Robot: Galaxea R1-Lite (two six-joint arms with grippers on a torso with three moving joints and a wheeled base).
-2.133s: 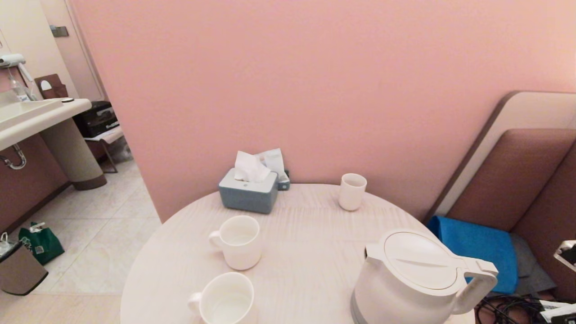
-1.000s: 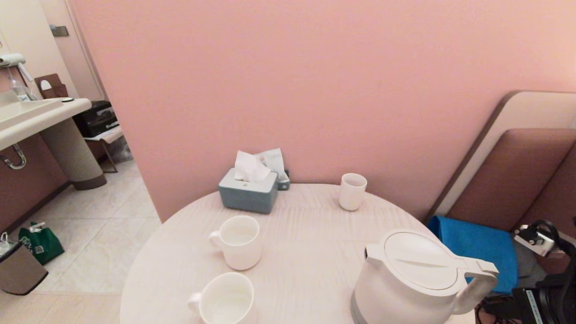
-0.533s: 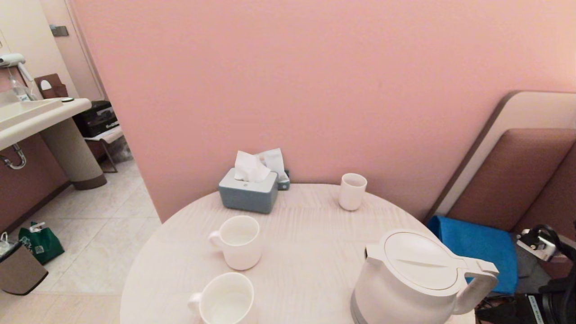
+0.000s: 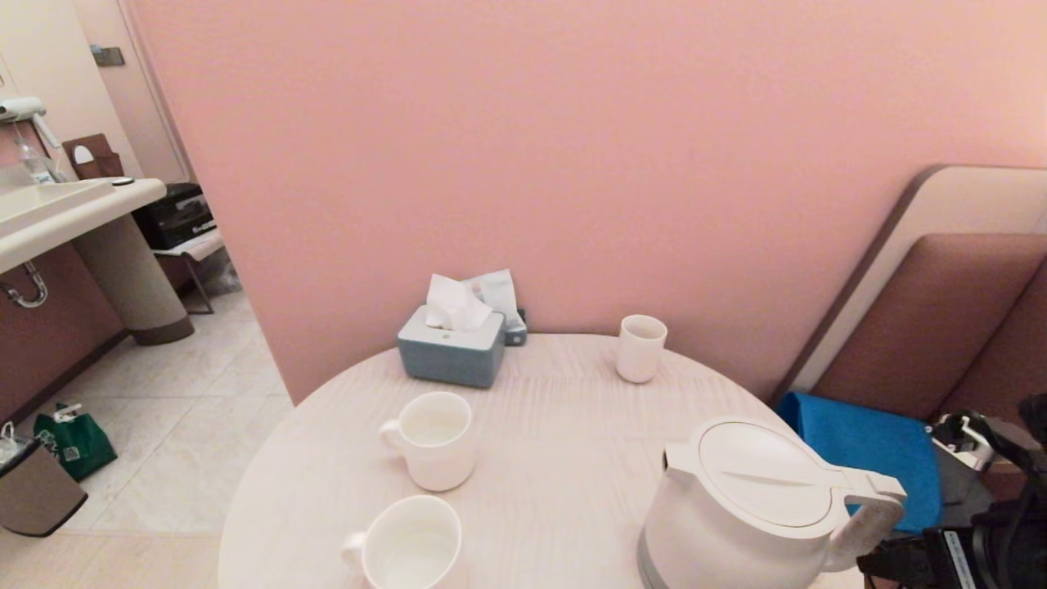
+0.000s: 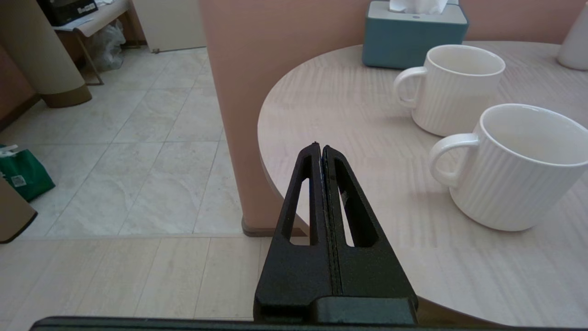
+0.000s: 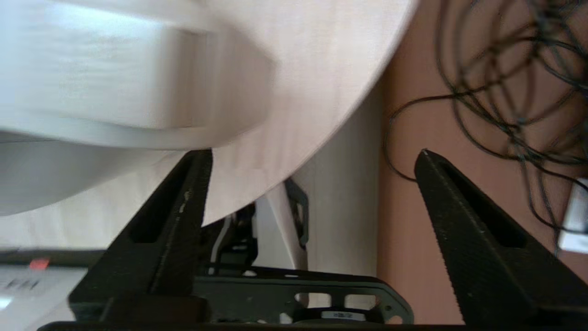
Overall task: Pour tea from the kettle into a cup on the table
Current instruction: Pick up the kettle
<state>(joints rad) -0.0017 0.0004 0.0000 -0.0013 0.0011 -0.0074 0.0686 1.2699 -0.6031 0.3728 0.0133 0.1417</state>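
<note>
Kettle (image 4: 744, 507) smooth white plastic; right pincer (image 6: 314, 158) spread beside handle; left pincer (image 5: 320, 149) pressed together.

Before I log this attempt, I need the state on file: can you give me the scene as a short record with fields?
kettle: upright on the table's right side, lid shut, handle toward the right claw
table: round, pale wood grain
mugs: two with handles, near mug, mid mug
cup: no handle, at the far edge
tissue box: at the far edge, left of the cup
right claw: open, off the table's edge by the kettle handle
left claw: shut, raised at the table's left edge
pouring: not begun
</note>
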